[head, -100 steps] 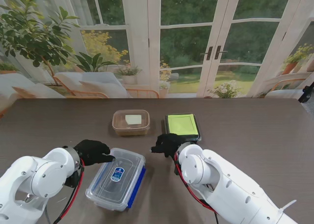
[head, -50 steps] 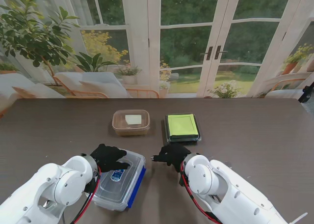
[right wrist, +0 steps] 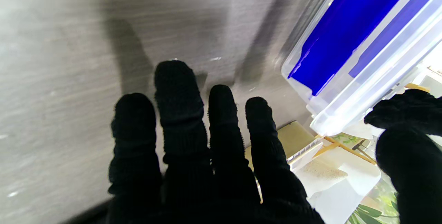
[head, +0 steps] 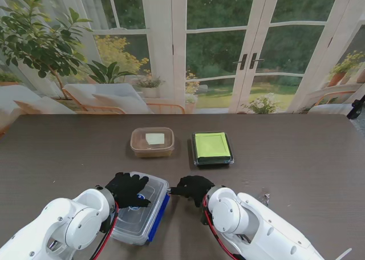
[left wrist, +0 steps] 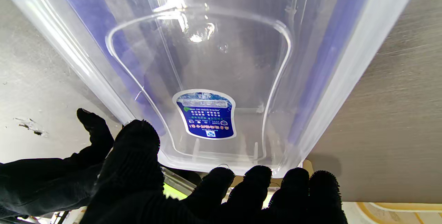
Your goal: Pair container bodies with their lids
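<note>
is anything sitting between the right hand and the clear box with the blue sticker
Nothing visible does. The right hand hovers with fingers partly closed just right of the clear rectangular plastic box with the blue sticker, and only bare dark wooden table shows in the gap. The left hand is over the box's far left part, not in that gap.

The blue label (left wrist: 206, 113) on the clear container (left wrist: 221, 61) is too small to read.

Both arms are cased in glossy white rounded shells. Red and black cables are routed beside each wrist. The left hand (head: 128, 189) and right hand (head: 193, 187) are gloved in black knit.
</note>
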